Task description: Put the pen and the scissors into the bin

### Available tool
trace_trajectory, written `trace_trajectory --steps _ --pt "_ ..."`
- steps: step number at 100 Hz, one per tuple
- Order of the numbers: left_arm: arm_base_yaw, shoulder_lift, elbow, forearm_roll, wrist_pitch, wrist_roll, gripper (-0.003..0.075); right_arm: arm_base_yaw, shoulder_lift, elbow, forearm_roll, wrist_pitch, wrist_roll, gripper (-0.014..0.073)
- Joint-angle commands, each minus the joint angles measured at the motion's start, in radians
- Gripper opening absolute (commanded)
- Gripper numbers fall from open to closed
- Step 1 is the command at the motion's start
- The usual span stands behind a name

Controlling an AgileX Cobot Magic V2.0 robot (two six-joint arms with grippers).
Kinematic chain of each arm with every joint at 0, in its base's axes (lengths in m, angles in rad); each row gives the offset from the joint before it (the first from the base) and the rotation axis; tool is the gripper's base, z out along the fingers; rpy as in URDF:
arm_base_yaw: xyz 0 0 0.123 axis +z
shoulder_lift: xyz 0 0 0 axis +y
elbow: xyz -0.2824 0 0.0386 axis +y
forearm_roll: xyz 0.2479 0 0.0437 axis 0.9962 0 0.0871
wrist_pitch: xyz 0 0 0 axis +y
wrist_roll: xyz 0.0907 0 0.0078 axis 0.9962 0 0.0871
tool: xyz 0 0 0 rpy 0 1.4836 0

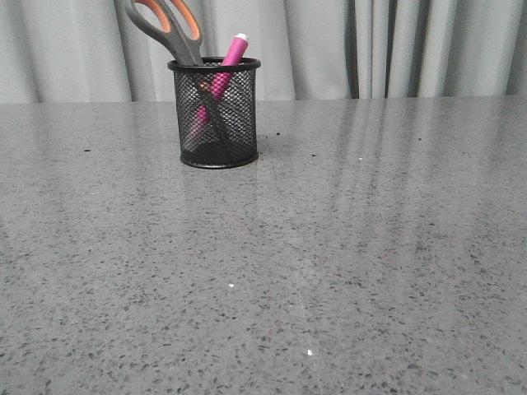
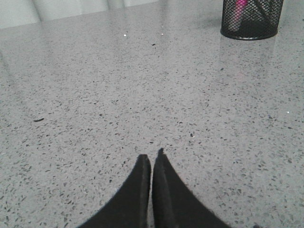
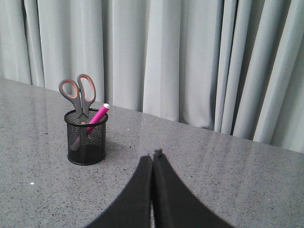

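The black mesh bin stands upright at the back left of the table. The scissors stand in it, blades down, with the orange-lined loops sticking out above the rim. The pink pen leans inside it with its white tip up. All three also show in the right wrist view: the bin, the scissors and the pen. The bin's base shows in the left wrist view. My left gripper is shut and empty over bare table. My right gripper is shut and empty, well away from the bin. Neither arm shows in the front view.
The grey speckled table runs back to pale grey curtains behind its far edge. A few small dark specks lie on the surface.
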Motion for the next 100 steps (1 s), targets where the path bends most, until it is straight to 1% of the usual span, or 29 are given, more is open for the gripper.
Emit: trace_trajectory --steps 1,9,18,28,33,40,47,48,59,64,76,80,88,100 --pt "0.002 -0.031 0.048 0.002 -0.055 -0.011 -0.0019 0.001 0.016 -0.021 -0.027 -0.063 0.002 -0.0070" --pt "0.002 -0.031 0.048 0.002 -0.055 -0.011 -0.0019 -0.004 0.016 -0.009 -0.027 -0.061 0.002 -0.0070" --pt "0.002 -0.031 0.048 0.002 -0.055 -0.011 -0.0019 -0.028 0.007 0.042 -0.027 -0.074 0.002 -0.0070" --pt "0.002 -0.031 0.048 0.002 -0.055 -0.011 -0.0019 -0.091 -0.001 0.125 -0.015 -0.084 0.002 -0.0070" --pt "0.002 -0.031 0.048 0.002 -0.055 -0.011 -0.0019 -0.130 -0.001 0.172 0.019 -0.116 0.002 -0.0070" --pt "0.002 -0.031 0.048 0.002 -0.055 -0.011 -0.0019 -0.190 -0.001 0.252 0.045 -0.216 0.002 -0.0070" --pt "0.002 -0.031 0.048 0.002 -0.055 -0.011 -0.0019 -0.249 -0.001 0.341 0.062 -0.366 0.002 -0.0070" --pt "0.002 -0.031 0.048 0.002 -0.055 -0.011 -0.0019 -0.260 -0.001 0.357 0.066 -0.407 0.002 -0.0070" --pt "0.002 -0.031 0.048 0.002 -0.055 -0.011 -0.0019 -0.329 -0.003 0.466 0.099 -0.557 0.002 -0.0070" --pt "0.002 -0.031 0.048 0.002 -0.055 -0.011 -0.0019 -0.353 -0.008 0.503 0.119 -0.585 0.002 -0.0070" --pt "0.002 -0.031 0.048 0.002 -0.055 -0.011 -0.0019 -0.384 -0.057 0.574 0.167 -0.577 0.002 -0.0070" --pt "0.002 -0.031 0.048 0.002 -0.055 -0.011 -0.0019 -0.392 -0.083 0.570 0.169 -0.477 0.002 -0.0070" --pt "0.002 -0.031 0.048 0.002 -0.055 -0.011 -0.0019 -0.407 -0.139 0.570 0.171 -0.366 -0.006 -0.0070" --pt "0.002 -0.031 0.048 -0.002 -0.055 -0.011 -0.0019 -0.420 -0.135 0.570 0.173 -0.247 -0.014 -0.0070"
